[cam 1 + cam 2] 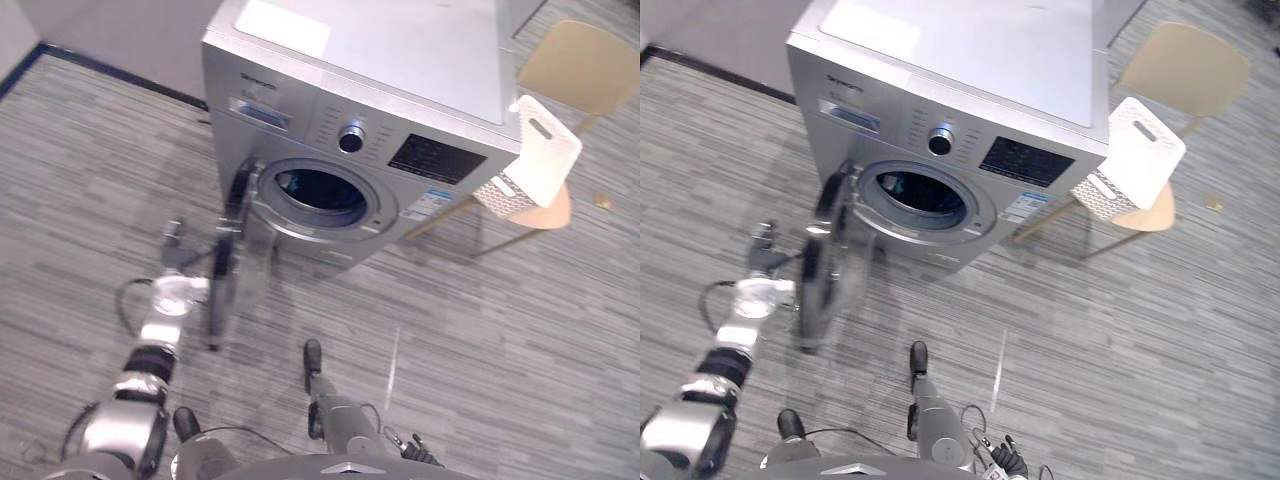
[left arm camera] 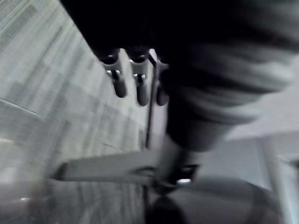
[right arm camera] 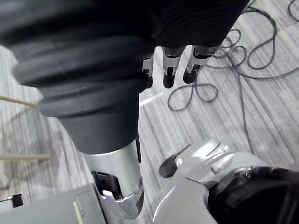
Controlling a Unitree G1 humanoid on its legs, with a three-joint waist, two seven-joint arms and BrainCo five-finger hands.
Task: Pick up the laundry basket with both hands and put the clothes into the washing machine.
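The silver washing machine (image 1: 400, 90) stands ahead with its round door (image 1: 232, 262) swung wide to the left, so the dark drum opening (image 1: 320, 195) is exposed. My left hand (image 1: 174, 243) is just left of the door's outer edge, and its fingers (image 2: 135, 81) hang relaxed and hold nothing. The white laundry basket (image 1: 540, 155) leans tilted on a wooden chair (image 1: 575, 65) to the right of the machine, and its inside is hidden. My right hand (image 1: 1005, 460) hangs low by my side, far from the basket, with loose fingers (image 3: 170, 70).
Grey striped floor lies all around the machine. The open door juts out over the floor in front of me on the left. The chair's thin legs (image 1: 440, 215) reach down beside the machine's right front corner.
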